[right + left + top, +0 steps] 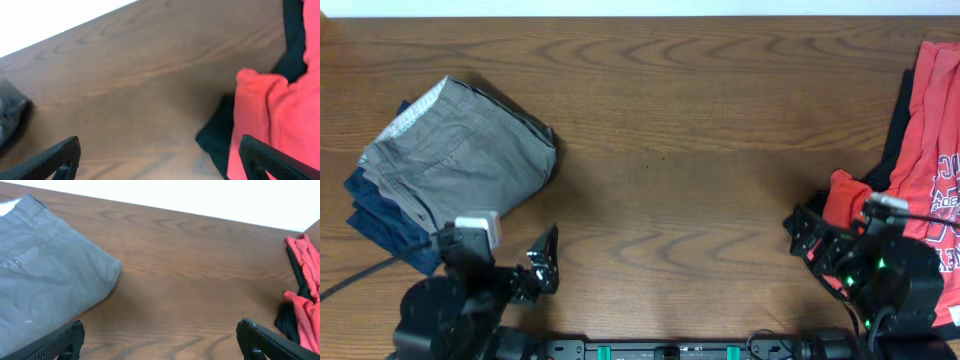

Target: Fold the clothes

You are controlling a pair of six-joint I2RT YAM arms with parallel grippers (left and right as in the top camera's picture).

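White print on the red T-shirt (930, 150): unreadable. My left end effector (160, 332) and right end effector (160, 145) hover well above the worktop, spread wide, empty. The grey shorts (460, 155) lie folded at the worktop's (700, 150) left.

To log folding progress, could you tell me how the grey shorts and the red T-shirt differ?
The grey shorts are folded compactly at left; the red T-shirt lies loose and rumpled at right. The shorts sit on navy trousers, the T-shirt over a black garment. The shorts are plain, the T-shirt white-printed. Both rest on the wooden table.
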